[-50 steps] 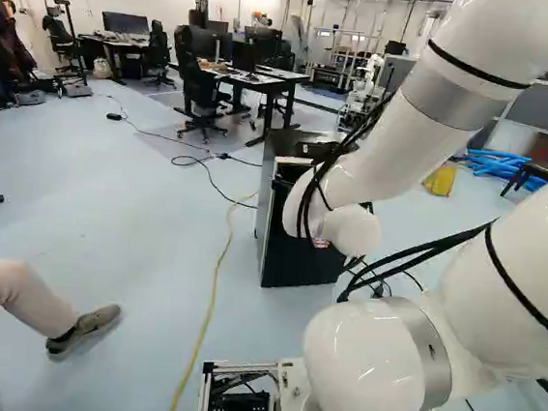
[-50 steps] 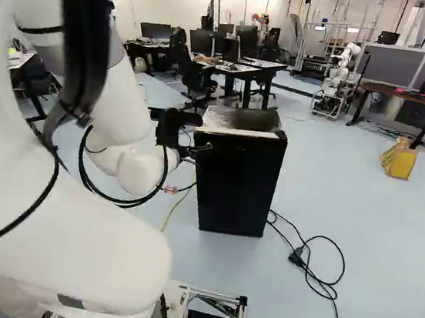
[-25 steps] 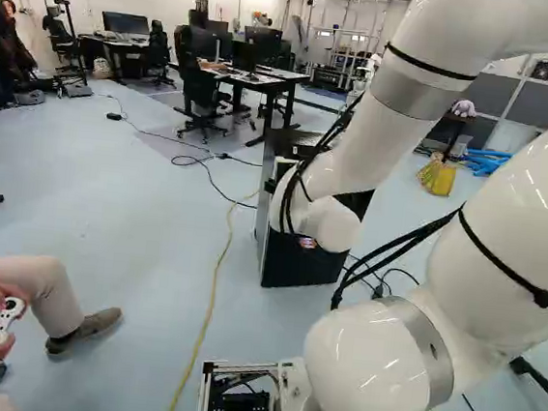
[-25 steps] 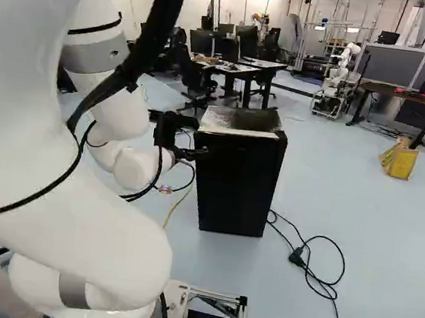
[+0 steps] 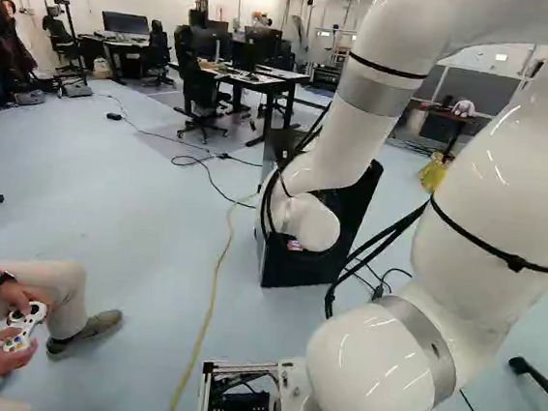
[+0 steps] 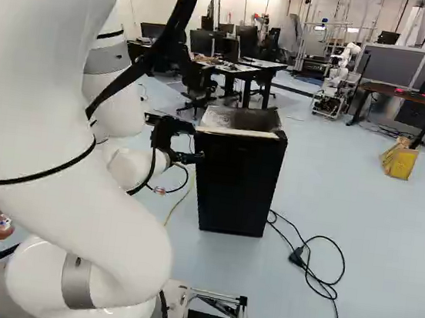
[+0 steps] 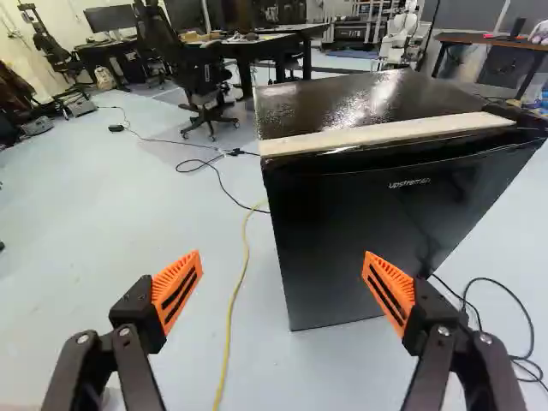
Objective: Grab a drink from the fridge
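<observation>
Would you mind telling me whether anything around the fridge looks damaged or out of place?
I see no damage to the black fridge. What looks untidy is the black cable in loose loops beside it and the yellow cable trailing across the floor; either might snag something passing.

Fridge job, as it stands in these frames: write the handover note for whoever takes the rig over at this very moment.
Gripper: open, holding nothing, in front of the fridge, its fingers spread wide.
Fridge: on the floor ahead of the base, door looks shut. No drink in sight.
Done: gripper is near the fridge; neither door nor drink is gripped.
To do: open the door, find a drink, grip it, take it out.
Watch: yellow cable on the floor beside the fridge.
</observation>
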Controlling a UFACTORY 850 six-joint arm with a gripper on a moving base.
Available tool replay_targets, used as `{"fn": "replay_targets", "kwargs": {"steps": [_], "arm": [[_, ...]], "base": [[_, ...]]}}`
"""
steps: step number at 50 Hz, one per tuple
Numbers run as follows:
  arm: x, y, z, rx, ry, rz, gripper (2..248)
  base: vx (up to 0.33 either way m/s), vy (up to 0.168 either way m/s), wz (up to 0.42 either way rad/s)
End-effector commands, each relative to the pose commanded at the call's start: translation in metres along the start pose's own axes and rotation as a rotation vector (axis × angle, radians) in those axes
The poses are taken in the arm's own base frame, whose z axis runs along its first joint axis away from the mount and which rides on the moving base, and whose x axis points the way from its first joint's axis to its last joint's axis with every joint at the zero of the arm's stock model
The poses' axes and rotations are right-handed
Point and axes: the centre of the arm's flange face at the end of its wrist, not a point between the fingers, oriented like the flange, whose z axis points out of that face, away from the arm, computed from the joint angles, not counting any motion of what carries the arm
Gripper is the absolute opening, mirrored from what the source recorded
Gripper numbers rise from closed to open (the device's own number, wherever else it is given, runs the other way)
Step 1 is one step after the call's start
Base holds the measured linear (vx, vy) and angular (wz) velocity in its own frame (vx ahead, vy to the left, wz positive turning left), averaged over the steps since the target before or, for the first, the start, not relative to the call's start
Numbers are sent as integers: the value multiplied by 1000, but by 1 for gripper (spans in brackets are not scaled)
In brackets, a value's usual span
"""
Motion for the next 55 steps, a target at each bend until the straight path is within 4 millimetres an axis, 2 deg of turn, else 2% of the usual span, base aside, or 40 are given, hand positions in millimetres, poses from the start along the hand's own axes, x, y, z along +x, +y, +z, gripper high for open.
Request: {"fn": "replay_targets", "kwargs": {"steps": [55], "arm": [[-25, -59, 67, -164, 85, 40, 247]], "base": [[0, 0, 0]]}}
